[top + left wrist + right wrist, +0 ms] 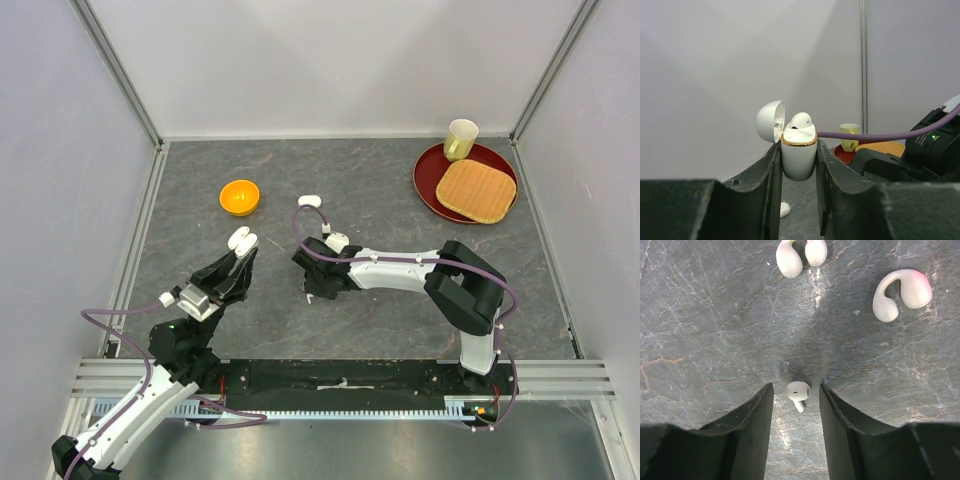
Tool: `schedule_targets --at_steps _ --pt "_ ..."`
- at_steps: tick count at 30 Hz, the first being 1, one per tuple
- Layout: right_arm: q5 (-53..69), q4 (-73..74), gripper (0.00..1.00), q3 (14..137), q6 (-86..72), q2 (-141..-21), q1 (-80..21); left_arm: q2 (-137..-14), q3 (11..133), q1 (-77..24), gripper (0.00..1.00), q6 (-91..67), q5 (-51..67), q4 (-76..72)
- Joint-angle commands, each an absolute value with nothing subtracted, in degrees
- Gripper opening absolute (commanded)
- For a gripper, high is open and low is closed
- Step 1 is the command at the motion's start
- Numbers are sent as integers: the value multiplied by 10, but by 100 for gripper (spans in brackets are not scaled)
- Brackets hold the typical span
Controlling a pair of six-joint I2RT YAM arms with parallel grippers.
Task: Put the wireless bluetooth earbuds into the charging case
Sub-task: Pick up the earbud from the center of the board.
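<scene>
Clamps left jaws on sides of small white egg-shaped plastic charging case (799,162) with gold rim, upright, lifted over left half of grey worktop (380,180). Shows round hinged lid (771,121) swung open and one tiny white earbud (801,120) seated inside. Spreads right jaws partway, straddling second tiny white short-stemmed earbud (798,391) flat near worktop's middle, touching neither side. Leaves white hook-shaped piece (790,260) and another (900,292) toward far edge.

No legible text, brand, number or sign in any view. Left wrist view: the charging case (799,160) shows a plain white shell with a gold rim, nothing printed. Right wrist view: the stemmed earbud (798,390) looks blank, though it is too small to be sure.
</scene>
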State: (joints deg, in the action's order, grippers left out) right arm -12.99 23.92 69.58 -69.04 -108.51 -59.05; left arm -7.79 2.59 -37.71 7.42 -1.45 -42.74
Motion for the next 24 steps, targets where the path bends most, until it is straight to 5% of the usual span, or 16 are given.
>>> schedule_targets --at_steps 1,24 --pt "-142 244 49 718 -700 -1091 -594 -71 -2 -375 2 99 -28 -437" --pt "-129 245 34 728 -684 -1111 -595 -78 -1 -375 2 108 -35 -434"
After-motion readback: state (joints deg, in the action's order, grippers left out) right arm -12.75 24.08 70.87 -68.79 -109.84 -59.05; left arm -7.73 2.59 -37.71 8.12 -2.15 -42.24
